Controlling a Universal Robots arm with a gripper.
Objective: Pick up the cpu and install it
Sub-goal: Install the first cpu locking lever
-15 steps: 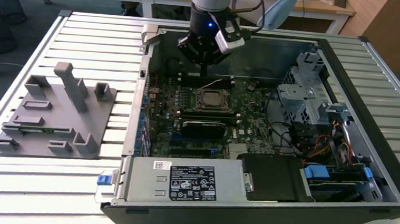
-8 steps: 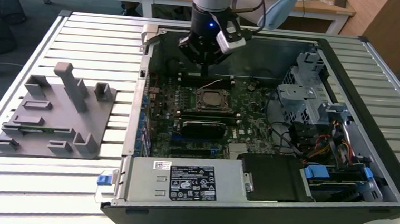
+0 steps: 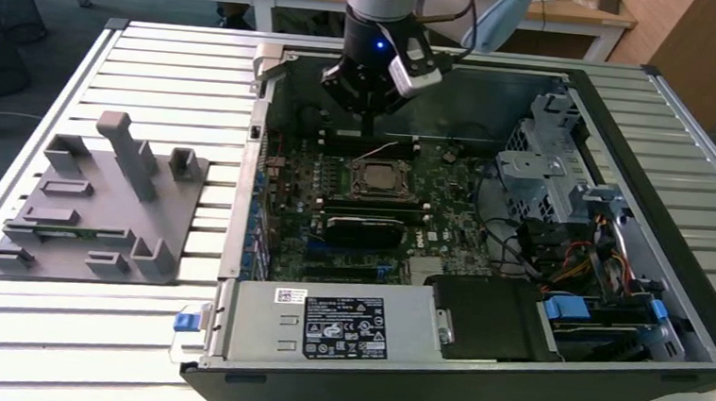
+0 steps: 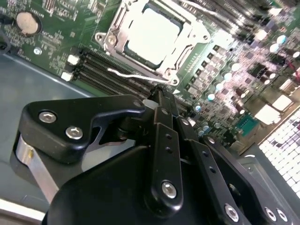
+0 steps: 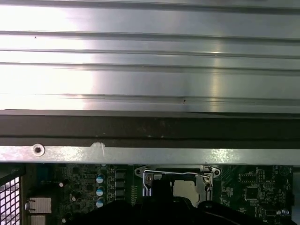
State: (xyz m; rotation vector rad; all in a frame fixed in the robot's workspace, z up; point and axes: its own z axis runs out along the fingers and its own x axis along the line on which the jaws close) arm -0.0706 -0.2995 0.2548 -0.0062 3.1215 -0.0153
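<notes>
The cpu (image 3: 377, 178) lies flat inside the socket frame on the green motherboard (image 3: 444, 235) of the open computer case. Its pale silvery top (image 4: 152, 33) shows in the second wrist view, with the metal load frame around it and a thin wire lever (image 4: 133, 75) running along the near side. In the first wrist view a pale patch of the cpu (image 5: 184, 187) shows behind the lever. My gripper (image 3: 370, 126) hangs just beyond the socket toward the case's far wall. Its black fingers (image 4: 161, 101) are together, tips close to the lever's end, with nothing between them.
A grey plastic fixture (image 3: 100, 201) with upright posts stands on the slatted table at the exterior view's left. Inside the case are a power supply (image 3: 330, 326) near the front, a black drive (image 3: 496, 314), a metal drive cage (image 3: 549, 167) and cables at the right.
</notes>
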